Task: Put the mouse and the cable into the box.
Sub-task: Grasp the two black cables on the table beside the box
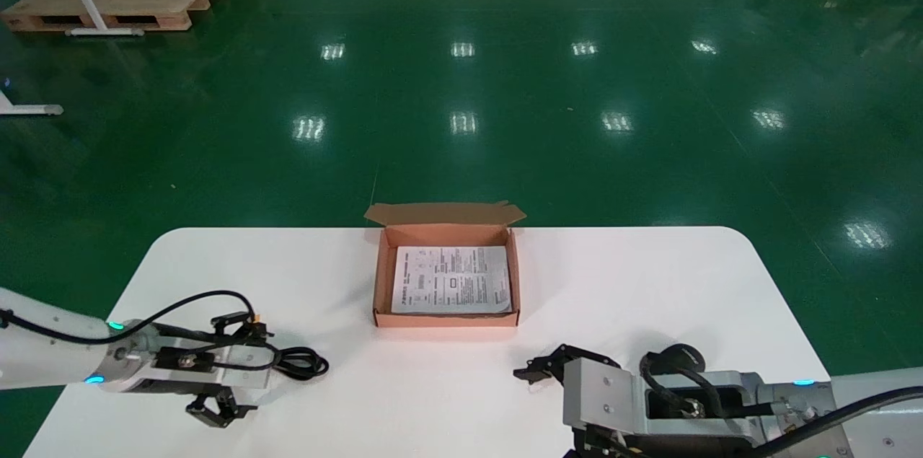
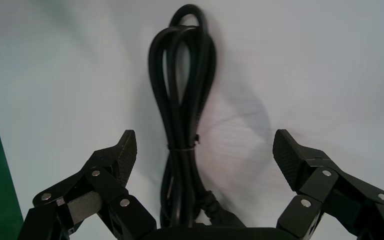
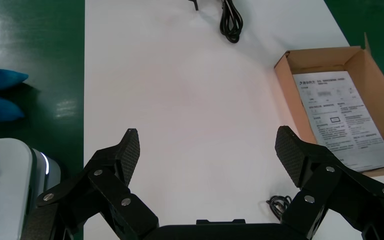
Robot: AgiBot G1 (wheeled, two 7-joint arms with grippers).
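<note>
left gripper: low in the left corner of the head view, fingers spread wide, holding nothing.
cable: a black bundle on the white table, lying between those fingers, not in the box.
box: open, in the middle, with only a paper sheet inside.
right gripper: low on the right, spread wide, empty, parked.
mouse: maybe the dark round thing behind the right arm; I cannot tell.
step: grabbing the cable, I think.
next move: squeeze the bundle, lift it, carry it right to the box.
only the left wrist view shows: a thin tie around the bundle.
</note>
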